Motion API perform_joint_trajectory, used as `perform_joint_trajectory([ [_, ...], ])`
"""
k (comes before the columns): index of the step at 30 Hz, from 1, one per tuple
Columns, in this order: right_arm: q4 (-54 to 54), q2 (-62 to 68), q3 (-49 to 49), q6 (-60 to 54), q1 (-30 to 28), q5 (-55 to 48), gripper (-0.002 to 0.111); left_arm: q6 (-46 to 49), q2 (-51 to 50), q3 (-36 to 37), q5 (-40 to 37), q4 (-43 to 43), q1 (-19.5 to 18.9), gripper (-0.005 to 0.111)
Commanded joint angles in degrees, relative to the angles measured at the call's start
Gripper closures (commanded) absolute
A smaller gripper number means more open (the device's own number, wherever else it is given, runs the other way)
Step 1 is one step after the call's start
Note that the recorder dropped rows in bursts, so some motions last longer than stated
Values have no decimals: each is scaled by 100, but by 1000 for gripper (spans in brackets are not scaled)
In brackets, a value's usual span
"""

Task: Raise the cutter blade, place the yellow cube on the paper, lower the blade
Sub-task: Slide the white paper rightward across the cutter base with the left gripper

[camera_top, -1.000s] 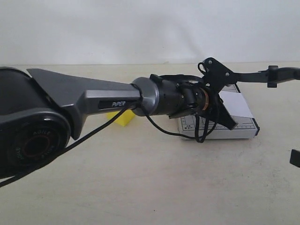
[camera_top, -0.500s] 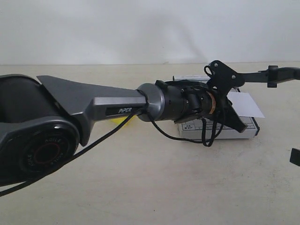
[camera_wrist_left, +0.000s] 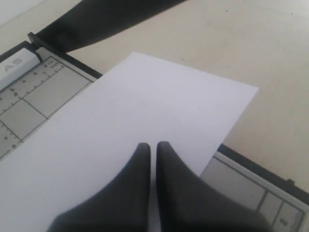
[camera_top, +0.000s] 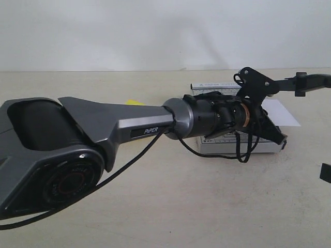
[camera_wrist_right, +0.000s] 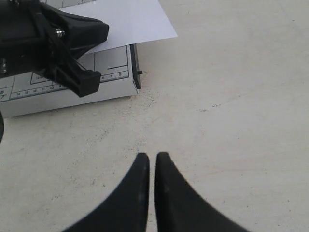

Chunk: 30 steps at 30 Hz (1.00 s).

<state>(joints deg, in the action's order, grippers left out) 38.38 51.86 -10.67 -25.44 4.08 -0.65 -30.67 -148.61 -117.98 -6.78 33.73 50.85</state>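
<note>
The left arm (camera_top: 119, 129) is seen stretched across the table (camera_top: 181, 206) from the near left towards the right. Behind it, only a thin sliver of the yellow cube (camera_top: 135, 102) is shown, resting on the table to the left of the grey board (camera_wrist_right: 113, 65) and apart from it. Further right, the left gripper (camera_wrist_left: 150, 145) is held over the board. Its fingers are set together with only a hairline slit between the tips. The tips are placed above the paper (camera_wrist_left: 145, 106), and whether the sheet is touched cannot be told. The paper is laid flat on the board, with one corner projecting past the board's right edge. The cutter blade (camera_wrist_left: 106, 19) is seen in the left wrist view as a dark blurred bar lifted off the board from its hinged corner, clear of the paper. At the far right, the right gripper (camera_wrist_right: 148, 157) is held over bare table beside the board, its fingers likewise pressed together on nothing.
</note>
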Motion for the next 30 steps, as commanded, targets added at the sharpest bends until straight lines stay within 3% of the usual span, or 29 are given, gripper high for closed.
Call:
perform_joint_trajectory([
  [1, 1, 14, -29, -12, -8, 5, 103, -52, -13, -157, -9, -87, 49, 102],
  [6, 1, 14, -29, -12, -8, -6, 103, -52, 122, -437, -19, -115, 33, 102],
  [11, 1, 14, -29, -12, -8, -6, 103, -165, 555, -496, -528, -605, 33, 102],
  [17, 1, 14, -29, -12, -8, -19, 103, -1569, 1017, -135, -600, -617, 33, 102],
  [21, 1, 14, -29, -12, -8, -71, 103, -2497, 1605, 863, 227, -357, 11, 102],
  [27, 1, 14, -29, -12, -8, -115, 103, -2365, 2908, 3190, 563, 1442, -46, 102],
  [30, 89, 14, -29, 3, -8, -116, 103, -2325, 3795, 4209, 847, 1642, -338, 102],
])
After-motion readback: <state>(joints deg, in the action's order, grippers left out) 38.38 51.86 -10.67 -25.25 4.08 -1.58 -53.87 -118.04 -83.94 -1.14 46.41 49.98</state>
